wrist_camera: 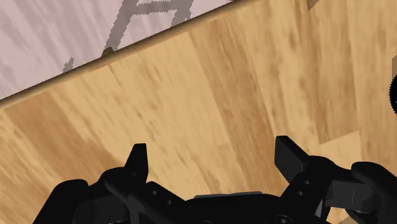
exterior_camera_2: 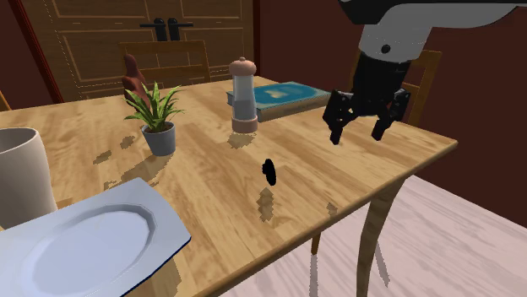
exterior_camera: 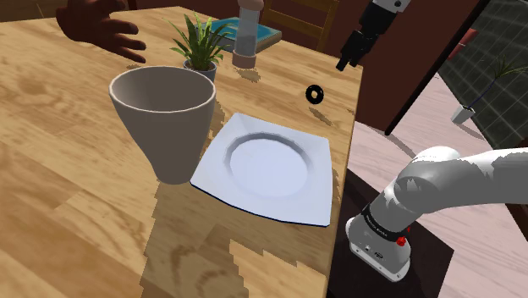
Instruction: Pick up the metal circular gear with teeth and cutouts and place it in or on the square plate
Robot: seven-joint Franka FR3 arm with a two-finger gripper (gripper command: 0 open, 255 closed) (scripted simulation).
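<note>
**Gripper wide open, gear still out on the wood**

So the gripper point(exterior_camera: 343, 63) hangs in the upper right of the shoulder view with its fingers spread apart and nothing between them. You get the same from the second exterior view, where the gripper point(exterior_camera_2: 356, 135) sits right of centre above the tabletop point(exterior_camera_2: 211, 186), near the far corner. In the wrist view the gripper point(wrist_camera: 212, 153) just has bare tabletop point(wrist_camera: 191, 95) in the gap between its fingers.

The gear point(exterior_camera: 316, 93) renders as a small black ring, not shiny at all. It's on the tabletop point(exterior_camera: 76, 212) a bit down-left of the gripper, and up-right of the square plate point(exterior_camera: 271, 165), well apart from it. In the second exterior view the gear point(exterior_camera_2: 269, 171) is about mid-frame, and the square plate point(exterior_camera_2: 84, 245) is down in the lower left, pale and empty. From the wrist, the gear point(wrist_camera: 392, 89) peeks in off to the side, outside the fingers.

Other stuff: a big grey cup point(exterior_camera: 165, 118) touching the plate's left edge, a potted plant point(exterior_camera: 199, 46), a pepper grinder point(exterior_camera: 248, 34) and a blue book point(exterior_camera_2: 291, 94).
</note>
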